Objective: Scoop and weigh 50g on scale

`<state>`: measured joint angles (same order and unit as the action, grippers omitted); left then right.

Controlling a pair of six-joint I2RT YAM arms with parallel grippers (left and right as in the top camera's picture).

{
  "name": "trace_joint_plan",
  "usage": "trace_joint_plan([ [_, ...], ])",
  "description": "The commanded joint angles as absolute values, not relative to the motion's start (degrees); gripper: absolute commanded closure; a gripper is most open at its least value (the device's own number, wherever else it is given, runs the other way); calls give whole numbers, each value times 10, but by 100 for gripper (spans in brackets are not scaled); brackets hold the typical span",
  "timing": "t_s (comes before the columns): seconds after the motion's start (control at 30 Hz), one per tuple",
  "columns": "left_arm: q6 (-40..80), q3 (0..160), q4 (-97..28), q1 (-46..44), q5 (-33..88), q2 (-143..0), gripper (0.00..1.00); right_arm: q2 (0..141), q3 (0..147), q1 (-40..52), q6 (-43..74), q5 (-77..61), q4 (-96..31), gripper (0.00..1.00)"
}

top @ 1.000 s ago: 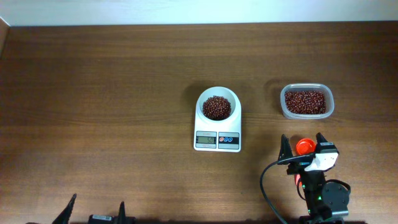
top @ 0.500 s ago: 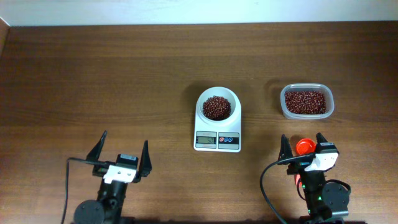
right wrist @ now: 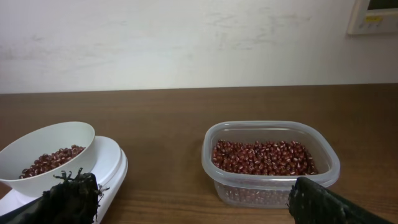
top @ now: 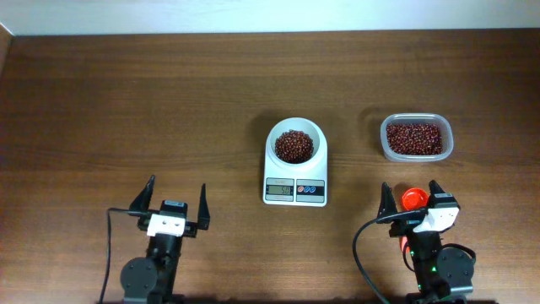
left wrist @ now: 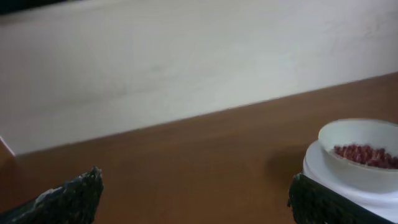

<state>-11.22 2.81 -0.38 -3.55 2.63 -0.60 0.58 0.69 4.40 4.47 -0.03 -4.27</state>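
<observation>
The white scale (top: 295,192) stands mid-table, and its round bowl (top: 274,143) holds a heap of red-brown beans (top: 294,145). My left gripper (top: 177,184) is open over bare wood, well to the left of the scale. In the left wrist view the scale (left wrist: 329,174) and its beans (left wrist: 367,155) show at the right edge. My right gripper (top: 410,187) is open to the right of the scale. A small red-orange round thing (top: 412,198) shows between its fingers from above. The right wrist view shows nothing between the fingertips (right wrist: 68,199).
A clear plastic tub (top: 416,158) full of the same beans (top: 413,138) sits at the back right, just beyond my right gripper. In the right wrist view the tub (right wrist: 267,186) stands close ahead, with the scale's bowl (right wrist: 43,146) to its left. A pale wall lies behind the table.
My left arm has come up from the bottom edge into view and shifted right toward the scale, jaws still open. The right arm, the scale and the tub have not moved.
</observation>
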Motion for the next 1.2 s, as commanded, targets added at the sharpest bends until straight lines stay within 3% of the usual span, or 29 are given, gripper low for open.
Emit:
trace_joint_plan([
  [0.0, -97, 5, -8, -32, -19, -3, 1, 2, 3, 49, 45, -3, -46, 1],
  [1.17, -65, 5, -46, -32, 17, -3, 1, 2, 3, 49, 45, -3, -46, 1],
])
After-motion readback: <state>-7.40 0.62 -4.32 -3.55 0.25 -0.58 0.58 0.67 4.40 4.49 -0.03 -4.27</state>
